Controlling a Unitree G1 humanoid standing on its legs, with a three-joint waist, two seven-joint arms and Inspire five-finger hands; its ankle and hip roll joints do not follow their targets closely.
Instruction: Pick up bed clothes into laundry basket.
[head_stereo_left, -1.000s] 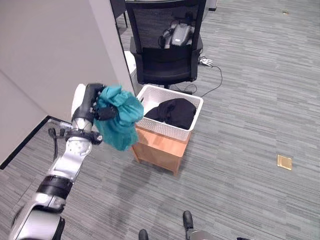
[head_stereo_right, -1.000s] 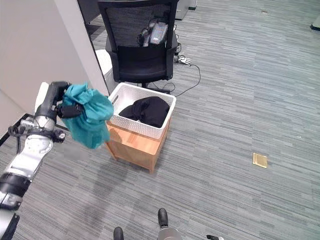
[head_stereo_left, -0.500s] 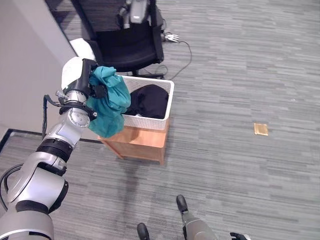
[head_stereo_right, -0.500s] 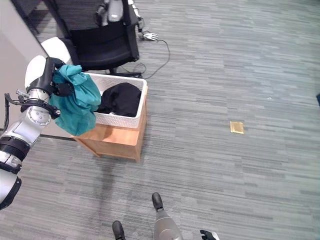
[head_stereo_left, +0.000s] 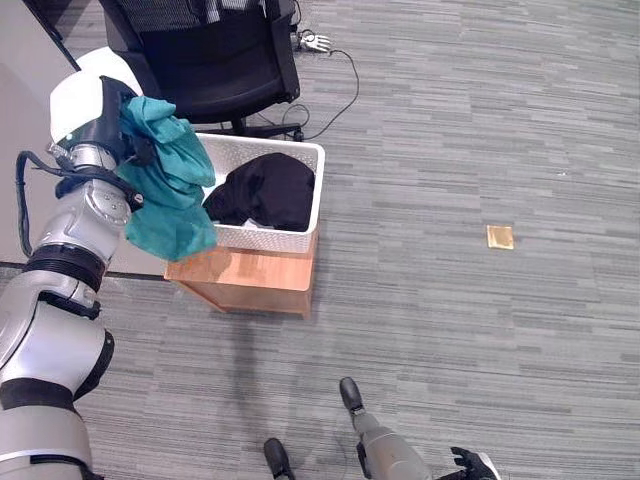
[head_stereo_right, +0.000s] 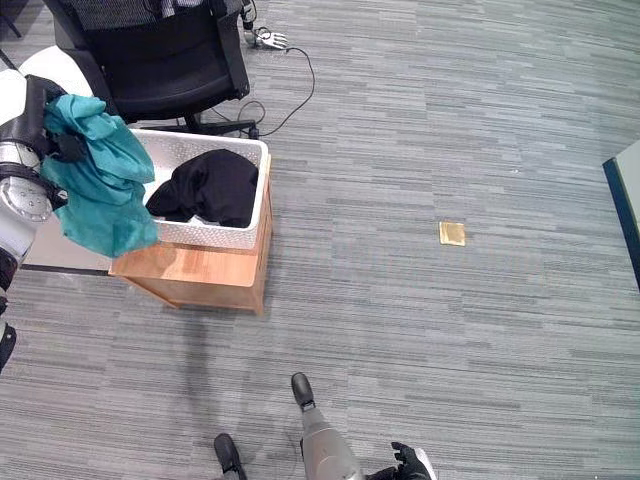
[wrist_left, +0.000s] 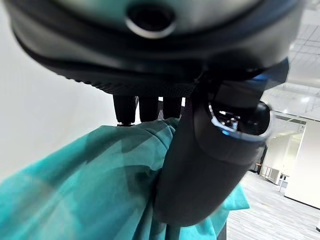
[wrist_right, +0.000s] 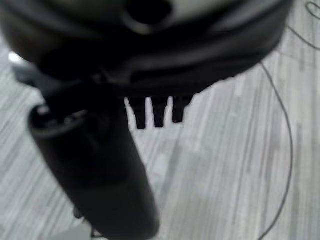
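Observation:
My left hand is raised at the left of the scene, shut on a bunched teal cloth. The cloth hangs over the left rim of a white laundry basket. In the left wrist view my thumb and fingers curl round the teal cloth. A black garment lies inside the basket. The basket rests on a low wooden stand. My right hand hangs low near the floor, open and empty, with bare carpet past its thumb.
A black office chair stands just behind the basket. A grey wall panel rises to the left. A cable trails on the carpet by the chair. A small brass floor plate sits on the carpet to the right.
The camera has swung, shifting the whole scene. My left hand still holds the teal cloth, which still overlaps the basket's left rim.

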